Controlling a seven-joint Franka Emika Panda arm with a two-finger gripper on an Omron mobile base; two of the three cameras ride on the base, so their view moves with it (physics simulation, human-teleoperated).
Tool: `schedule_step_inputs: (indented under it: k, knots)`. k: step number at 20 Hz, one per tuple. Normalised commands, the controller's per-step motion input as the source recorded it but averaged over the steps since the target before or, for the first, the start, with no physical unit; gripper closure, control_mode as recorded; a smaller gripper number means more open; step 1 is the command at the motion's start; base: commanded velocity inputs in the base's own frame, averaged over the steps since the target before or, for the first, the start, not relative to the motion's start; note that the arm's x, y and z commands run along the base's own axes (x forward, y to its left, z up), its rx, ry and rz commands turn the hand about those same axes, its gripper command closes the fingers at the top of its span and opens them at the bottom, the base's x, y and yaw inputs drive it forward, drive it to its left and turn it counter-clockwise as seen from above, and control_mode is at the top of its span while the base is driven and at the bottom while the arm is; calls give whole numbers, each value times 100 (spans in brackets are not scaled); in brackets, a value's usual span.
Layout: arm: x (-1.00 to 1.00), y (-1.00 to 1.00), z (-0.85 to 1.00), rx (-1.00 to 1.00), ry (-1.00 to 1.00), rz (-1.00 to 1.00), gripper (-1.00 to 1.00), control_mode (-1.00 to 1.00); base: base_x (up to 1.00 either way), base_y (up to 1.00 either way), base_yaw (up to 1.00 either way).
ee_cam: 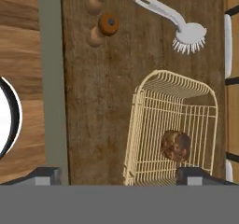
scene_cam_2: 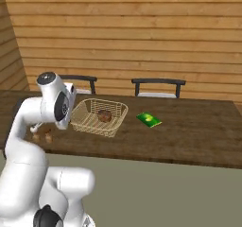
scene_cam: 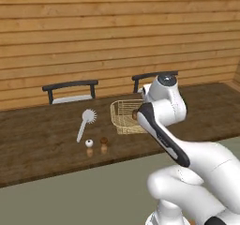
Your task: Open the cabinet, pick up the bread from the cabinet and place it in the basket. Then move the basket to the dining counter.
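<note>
My pincer (ee_cam: 119, 174) hangs above the dining counter (scene_cam_2: 198, 136), its two dark tips spread wide apart with nothing between them. Below it, the tan wire basket (ee_cam: 170, 125) sits flat on the dark wood top, and the bread (ee_cam: 176, 145), a small rounded brown lump, lies inside on the basket's floor. One tip sits over the basket's near rim beside the bread; the other is well off to the side, past the counter's edge. Beyond the basket on the counter lie a white dish brush (ee_cam: 179, 24) and two small shakers (ee_cam: 100, 17) close together. From the right base view a green packet (scene_cam_2: 149, 119) lies just beside the basket, and two black-backed chairs (scene_cam_2: 158, 86) stand behind the counter, against a wood-plank wall.
</note>
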Motion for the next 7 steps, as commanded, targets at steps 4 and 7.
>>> schedule_step_inputs:
  k: [4,7]
  knots:
    - [-85,100,19,-13,-11,8,-100,-100,0,0,0]
    - [-82,94,23,-18,-18,3,-100,-100,0,0,0]
